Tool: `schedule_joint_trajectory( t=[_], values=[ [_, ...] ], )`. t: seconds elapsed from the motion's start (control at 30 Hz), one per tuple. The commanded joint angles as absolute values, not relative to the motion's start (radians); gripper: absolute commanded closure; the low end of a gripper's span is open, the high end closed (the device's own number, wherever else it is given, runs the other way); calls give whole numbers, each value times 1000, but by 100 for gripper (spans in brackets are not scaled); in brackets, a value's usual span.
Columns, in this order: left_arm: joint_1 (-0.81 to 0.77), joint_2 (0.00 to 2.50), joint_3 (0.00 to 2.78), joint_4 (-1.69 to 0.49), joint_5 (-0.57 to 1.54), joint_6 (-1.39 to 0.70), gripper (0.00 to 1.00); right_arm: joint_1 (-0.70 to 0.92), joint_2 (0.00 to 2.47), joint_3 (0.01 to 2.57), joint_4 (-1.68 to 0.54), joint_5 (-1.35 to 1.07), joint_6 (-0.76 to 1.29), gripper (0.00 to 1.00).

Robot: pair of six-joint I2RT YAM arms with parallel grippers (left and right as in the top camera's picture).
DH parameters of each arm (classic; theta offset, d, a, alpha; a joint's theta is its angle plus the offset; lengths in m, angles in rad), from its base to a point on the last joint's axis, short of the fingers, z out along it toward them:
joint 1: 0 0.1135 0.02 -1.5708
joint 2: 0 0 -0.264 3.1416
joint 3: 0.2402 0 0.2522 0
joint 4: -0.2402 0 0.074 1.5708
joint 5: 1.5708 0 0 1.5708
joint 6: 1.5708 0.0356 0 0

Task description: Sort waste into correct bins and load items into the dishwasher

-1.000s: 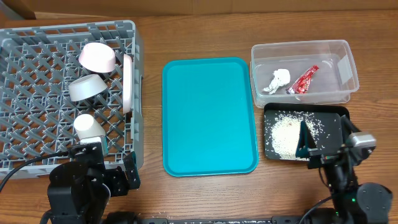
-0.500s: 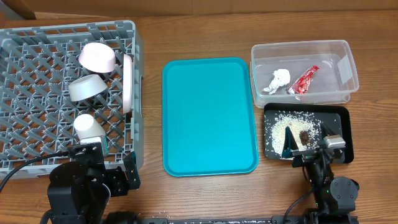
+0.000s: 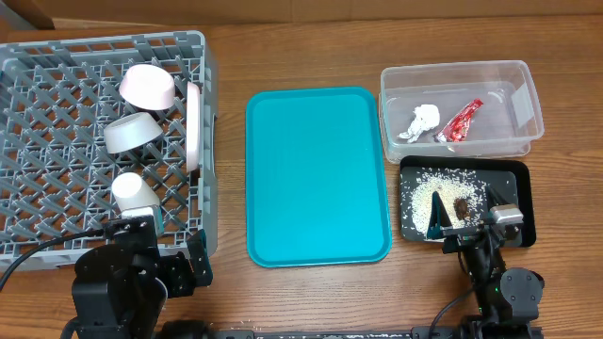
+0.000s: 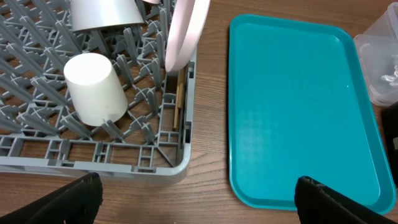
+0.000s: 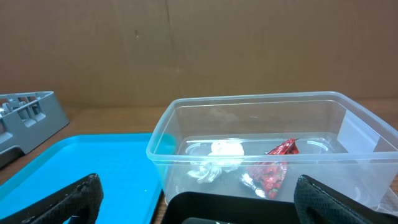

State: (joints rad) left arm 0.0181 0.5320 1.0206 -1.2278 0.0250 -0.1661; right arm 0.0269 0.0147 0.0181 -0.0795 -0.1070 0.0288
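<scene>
The grey dish rack [image 3: 57, 113] holds the pink bowl [image 3: 146, 87], grey metal bowl [image 3: 130, 134], white plate [image 3: 193, 124] on edge and white cup [image 3: 134, 193]. Chopsticks [image 4: 179, 96] lie in the rack by the plate. The clear tub [image 3: 513, 80] holds the tissue [image 3: 424, 120] and red wrapper [image 3: 459, 121]. The black tray [image 3: 523, 184] holds rice [image 3: 429, 191] and a brown lump [image 3: 461, 205]. My right gripper [image 3: 468, 224] is open and empty at the tray's near edge. My left gripper [image 3: 158, 247] is open and empty by the rack's near right corner.
The large teal tray [image 3: 317, 176] lies between the rack and the bins, with nothing on it. In the right wrist view the tub [image 5: 273, 134] stands straight ahead behind the black tray [image 5: 249, 208]. A cardboard wall closes the far side.
My right gripper came down over the near part of the black tray. The brown lump now shows on the rice. The left arm has not moved.
</scene>
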Motion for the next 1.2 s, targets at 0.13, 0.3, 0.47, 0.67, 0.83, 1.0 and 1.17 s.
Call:
schedule_joint_trajectory(
  t=[0.13,0.3,0.47,0.67,0.83,1.0,1.17],
  values=[
    [12,522,1017,-1227,19,-180,0,31,5,8,-74,-105,29,0],
    [12,522,1017,-1232,11,-179,0,31,5,8,-74,-105,29,0],
    [5,431,896,-1074,-25,-172,0,31,5,9,-74,-105,29,0],
    [-50,154,421,-550,11,-172,0,31,5,8,-74,-105,29,0],
    [-67,32,210,-276,31,-171,0,31,5,8,-74,-105,29,0],
    [-66,3,5,114,42,-118,0,31,5,9,-74,-105,29,0],
    [-66,4,5,-86,43,-119,0,31,5,8,-74,-105,29,0]
  ],
)
